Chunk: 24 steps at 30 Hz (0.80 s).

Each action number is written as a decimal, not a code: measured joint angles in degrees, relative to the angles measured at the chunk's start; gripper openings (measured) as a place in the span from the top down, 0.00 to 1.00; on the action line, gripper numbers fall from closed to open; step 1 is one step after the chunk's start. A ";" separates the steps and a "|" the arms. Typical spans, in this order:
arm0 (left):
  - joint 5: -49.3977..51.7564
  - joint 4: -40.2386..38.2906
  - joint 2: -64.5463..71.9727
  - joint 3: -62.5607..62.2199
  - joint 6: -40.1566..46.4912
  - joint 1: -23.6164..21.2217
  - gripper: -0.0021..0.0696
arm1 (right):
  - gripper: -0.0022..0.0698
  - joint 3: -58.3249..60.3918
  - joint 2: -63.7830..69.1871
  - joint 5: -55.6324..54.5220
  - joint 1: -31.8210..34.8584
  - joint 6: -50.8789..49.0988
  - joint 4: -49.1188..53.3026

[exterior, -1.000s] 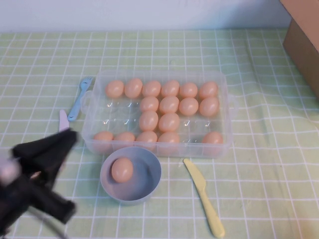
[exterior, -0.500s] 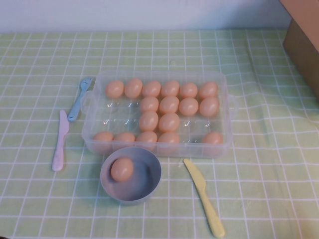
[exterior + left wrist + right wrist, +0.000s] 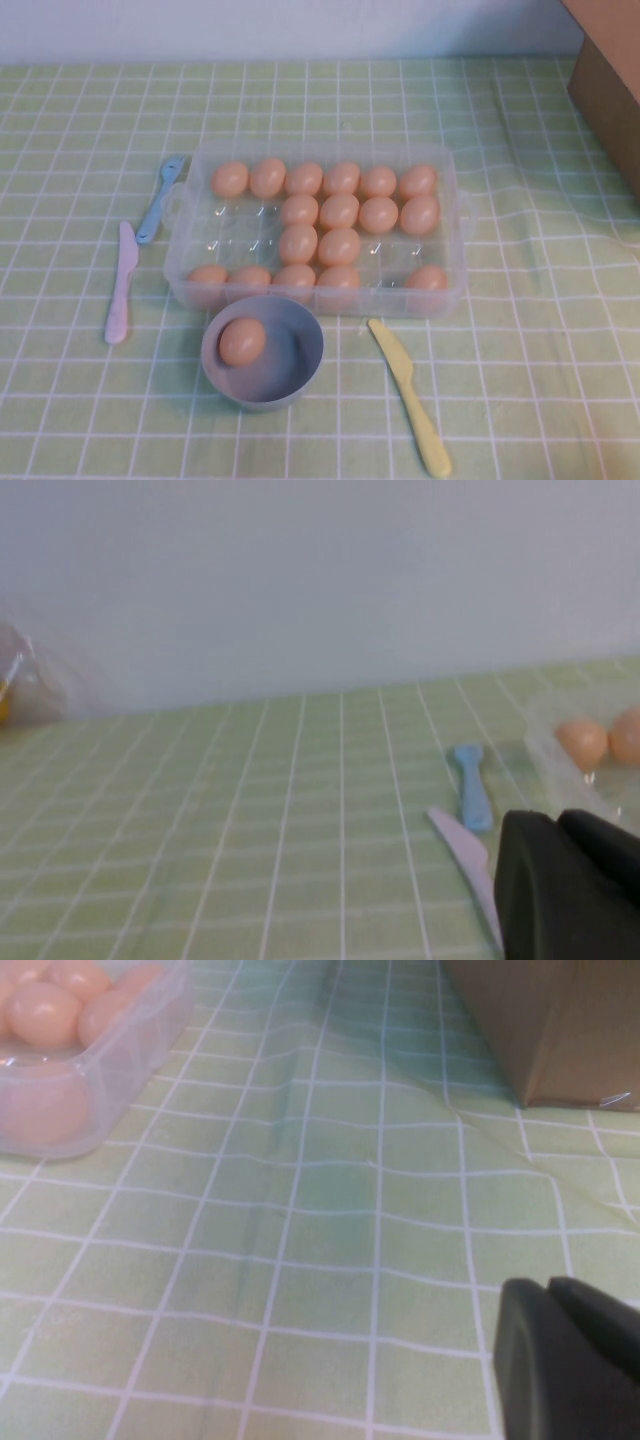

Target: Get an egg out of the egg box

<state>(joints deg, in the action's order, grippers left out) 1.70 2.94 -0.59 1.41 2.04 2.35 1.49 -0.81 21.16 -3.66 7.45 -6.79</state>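
Note:
The clear plastic egg box (image 3: 457,243) stands mid-table and holds several peach-orange eggs (image 3: 339,211). One egg (image 3: 242,341) lies in the round blue-grey bowl (image 3: 302,362) just in front of the box. Neither arm shows in the high view. My left gripper (image 3: 560,825) is shut and empty, high over the cloth left of the box, whose corner (image 3: 545,718) and eggs (image 3: 582,742) show beside it. My right gripper (image 3: 548,1290) is shut and empty over the cloth right of the box (image 3: 120,1070).
A blue utensil (image 3: 160,197) and a pink knife (image 3: 121,283) lie left of the box. A yellow knife (image 3: 408,392) lies front right of the bowl. A cardboard box (image 3: 608,80) stands at the back right and shows in the right wrist view (image 3: 540,1020).
My left arm, at the lower left of the high view a second ago, has drawn back out of that view, uncovering the pink knife. The egg stays in the bowl.

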 joint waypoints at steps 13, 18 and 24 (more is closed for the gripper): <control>19.39 0.63 0.00 0.08 -0.22 -0.03 0.98 | 0.99 0.00 0.00 0.00 0.00 0.00 0.00; 19.39 0.63 0.00 0.08 -0.22 -0.03 0.98 | 0.99 0.00 0.00 0.00 0.00 0.00 0.00; 19.39 0.67 0.00 0.08 -0.22 -0.03 0.98 | 0.99 0.00 0.00 0.00 0.00 0.00 0.00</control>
<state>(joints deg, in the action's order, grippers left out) 21.09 3.61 -0.59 1.49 1.82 2.32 1.49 -0.81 21.16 -3.66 7.45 -6.79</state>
